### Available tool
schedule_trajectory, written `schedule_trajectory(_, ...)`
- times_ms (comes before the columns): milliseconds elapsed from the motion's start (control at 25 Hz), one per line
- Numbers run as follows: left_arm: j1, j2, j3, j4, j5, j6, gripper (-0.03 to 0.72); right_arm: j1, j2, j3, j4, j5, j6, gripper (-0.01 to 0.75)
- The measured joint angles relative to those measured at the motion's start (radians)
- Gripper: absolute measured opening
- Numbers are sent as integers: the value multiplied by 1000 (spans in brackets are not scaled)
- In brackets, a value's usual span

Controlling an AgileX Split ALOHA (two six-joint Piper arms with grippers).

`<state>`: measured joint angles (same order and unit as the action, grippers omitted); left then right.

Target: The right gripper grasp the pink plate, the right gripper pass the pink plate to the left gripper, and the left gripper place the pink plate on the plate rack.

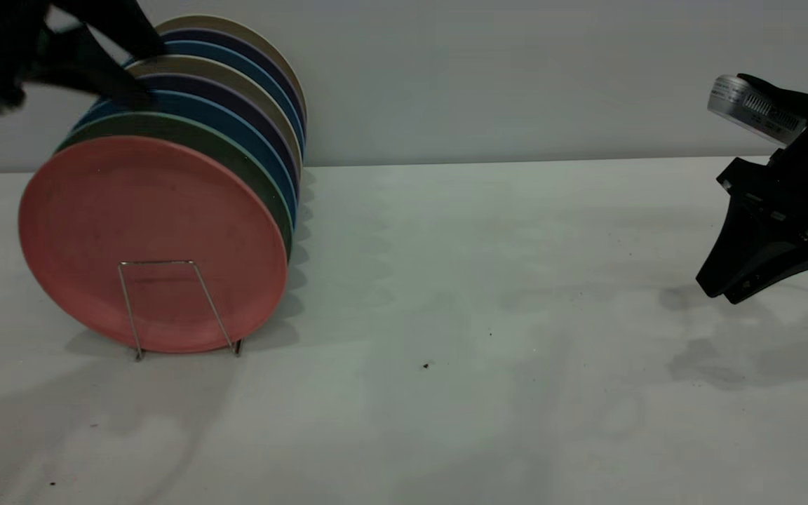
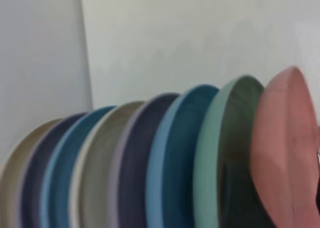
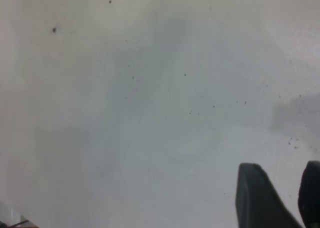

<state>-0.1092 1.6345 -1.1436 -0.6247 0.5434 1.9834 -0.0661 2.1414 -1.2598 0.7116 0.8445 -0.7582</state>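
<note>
The pink plate [image 1: 151, 231] stands on edge at the front of the plate rack [image 1: 129, 308], behind the rack's front wire loop. It also shows in the left wrist view [image 2: 290, 148]. My left gripper [image 1: 146, 70] hangs above the tops of the racked plates at the upper left, jaws spread and holding nothing. My right gripper [image 1: 721, 293] hovers just over the table at the far right, away from the plates. In the right wrist view its two fingertips [image 3: 252, 175] stand a little apart over bare table, with nothing between them.
Behind the pink plate stand a green plate [image 1: 225, 144], then several blue, purple and beige plates [image 1: 264, 105] in the same rack. The white table [image 1: 488, 315] stretches between the rack and the right gripper. A grey wall runs behind.
</note>
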Motion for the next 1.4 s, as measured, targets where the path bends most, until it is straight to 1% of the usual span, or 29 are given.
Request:
schedule_trajectory(80,0,-41,0,-3,1,-81,402,0,-3,-2,0,-2,0,227)
schedule_trajectory(200,0,-113,0,-59,-29,-357,402,3,-32,-21,-13,12,1,227)
schedule_trajectory(280,0,-155,0,-79,-60,-619,402,13,-69,-38,-49,16,26,227)
schedule_trajectory(400,6,-200,0,-54,-66,-1006,402,56,-140,-60,-197,22,133,227)
schedule_trajectory(480,19,-222,0,16,-23,-1228,402,91,-192,-66,-358,35,256,229)
schedule_trajectory(600,45,-257,0,199,93,-1538,402,140,-264,-69,-581,103,444,236)
schedule_trajectory(680,67,-285,0,356,175,-1684,402,156,-314,-69,-672,175,547,238)
schedule_trajectory(760,83,-318,0,492,260,-1833,402,156,-376,-69,-712,239,607,240)
schedule_trajectory(840,87,-363,0,604,332,-1926,402,156,-438,-69,-722,309,645,240)
schedule_trajectory(960,87,-437,6,672,409,-1995,402,156,-547,-68,-725,361,670,240)
schedule_trajectory(1040,87,-496,33,674,426,-2001,402,156,-638,-53,-725,366,672,240)
schedule_trajectory(1160,87,-600,108,674,438,-2001,402,156,-789,9,-721,375,663,240)
schedule_trajectory(1400,87,-866,295,636,479,-2006,402,156,-1132,223,-659,390,635,240)
